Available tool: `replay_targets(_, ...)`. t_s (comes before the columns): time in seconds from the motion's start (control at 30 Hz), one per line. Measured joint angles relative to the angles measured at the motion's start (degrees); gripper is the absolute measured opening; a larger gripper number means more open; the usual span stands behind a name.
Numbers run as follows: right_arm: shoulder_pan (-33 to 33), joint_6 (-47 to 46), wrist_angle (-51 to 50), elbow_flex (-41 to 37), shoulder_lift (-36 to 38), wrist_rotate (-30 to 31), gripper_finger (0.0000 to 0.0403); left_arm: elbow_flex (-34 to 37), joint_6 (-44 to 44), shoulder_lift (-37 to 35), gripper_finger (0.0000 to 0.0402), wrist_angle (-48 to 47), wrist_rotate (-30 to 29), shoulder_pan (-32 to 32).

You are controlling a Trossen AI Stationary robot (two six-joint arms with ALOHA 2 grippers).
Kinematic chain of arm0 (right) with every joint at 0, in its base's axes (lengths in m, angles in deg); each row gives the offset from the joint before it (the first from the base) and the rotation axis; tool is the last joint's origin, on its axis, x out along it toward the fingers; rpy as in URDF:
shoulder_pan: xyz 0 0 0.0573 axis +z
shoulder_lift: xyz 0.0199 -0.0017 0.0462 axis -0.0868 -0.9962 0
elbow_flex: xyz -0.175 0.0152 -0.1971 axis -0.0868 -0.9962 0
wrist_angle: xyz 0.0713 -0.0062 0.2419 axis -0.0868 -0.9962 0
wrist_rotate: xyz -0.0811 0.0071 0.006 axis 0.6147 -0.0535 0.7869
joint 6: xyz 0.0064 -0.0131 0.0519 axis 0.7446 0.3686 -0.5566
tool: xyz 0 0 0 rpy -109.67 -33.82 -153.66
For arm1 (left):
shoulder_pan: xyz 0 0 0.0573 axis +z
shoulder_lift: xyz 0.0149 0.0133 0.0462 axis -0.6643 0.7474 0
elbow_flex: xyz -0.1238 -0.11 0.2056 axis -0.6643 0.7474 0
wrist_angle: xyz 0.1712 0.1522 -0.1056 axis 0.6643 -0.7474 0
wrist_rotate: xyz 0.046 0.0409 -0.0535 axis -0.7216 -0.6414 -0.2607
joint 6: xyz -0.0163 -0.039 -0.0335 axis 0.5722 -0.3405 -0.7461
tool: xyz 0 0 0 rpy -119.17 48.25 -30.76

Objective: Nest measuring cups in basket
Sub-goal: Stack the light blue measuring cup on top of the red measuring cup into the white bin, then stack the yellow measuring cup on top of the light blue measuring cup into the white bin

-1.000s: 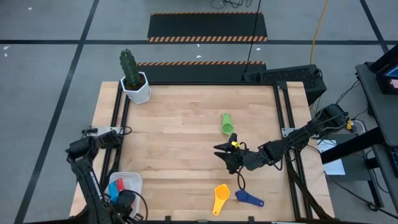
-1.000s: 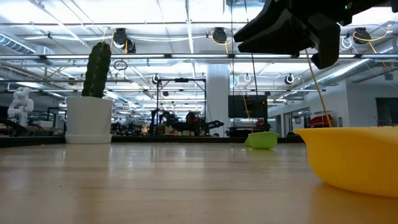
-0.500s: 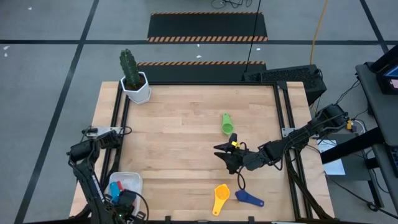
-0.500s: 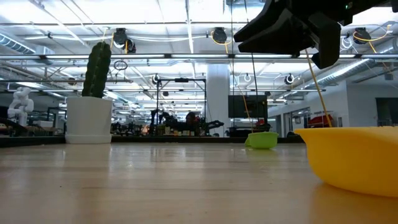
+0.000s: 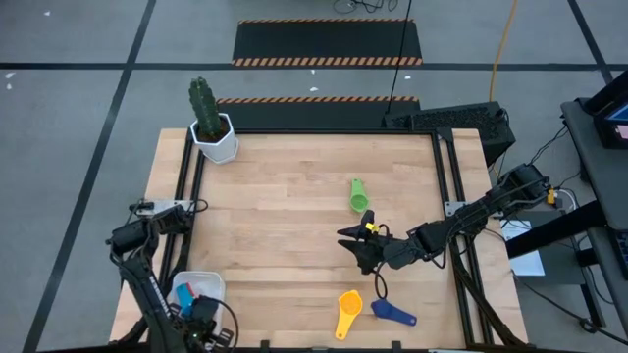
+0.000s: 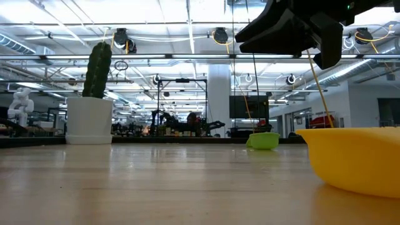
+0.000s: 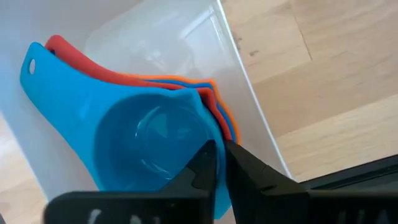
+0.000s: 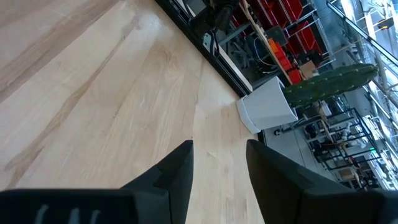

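Observation:
The white basket (image 5: pixel 210 282) sits at the table's near left corner. In the left wrist view its wall (image 7: pixel 249 99) holds a stack of measuring cups: a light blue cup (image 7: pixel 143 137) on top, with red (image 7: pixel 68 53), orange and blue edges under it. My left gripper (image 7: pixel 221 152) is shut on the top cup and shows over the basket (image 5: pixel 203 316) in the high view. The green cup (image 5: pixel 358 194), yellow cup (image 5: pixel 347 312) and dark blue cup (image 5: pixel 392 313) lie on the table. My right gripper (image 5: pixel 358 245) hovers open between them. My left gripper pinches the light blue cup's bowl rim (image 7: pixel 210 138), on the side away from the handle. One finger (image 7: pixel 205 163) is inside the bowl and the other outside. The cup sits nested on the other cups inside the basket.
A white hexagonal pot with a cactus (image 5: pixel 214 137) stands at the far left corner. Bare wood lies between it and the green cup. In the low view the yellow cup (image 6: pixel 356 156) fills the right foreground and my right gripper (image 6: pixel 287 28) hangs above.
My left gripper has edged slightly toward the table's right over the basket, still shut on the light blue cup. My right arm has kept still.

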Motion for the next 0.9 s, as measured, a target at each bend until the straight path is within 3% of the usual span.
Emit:
replay_targets(0.23, 0.00, -0.58, 0.00, 0.00, 0.00, -0.02, 0.0144, 0.09, 0.85, 0.00, 0.0129, -0.06, 0.62, 1.28)
replay_targets(0.47, 0.00, -0.67, 0.00, 0.00, 0.00, -0.02, 0.0144, 0.12, 2.09, -1.01, 0.0201, -0.40, 7.06, 1.86)
replay_targets(0.67, 0.00, -1.05, -0.02, 0.00, 0.00, -2.15, 0.0144, 0.12, 1.40, -3.06, 0.0215, -1.84, 6.98, 1.86)
replay_targets(0.9, 0.00, -1.51, 0.00, 0.00, 0.00, -3.06, 0.0144, 0.12, 1.95, -3.69, 0.0199, -4.66, 6.04, 2.30)
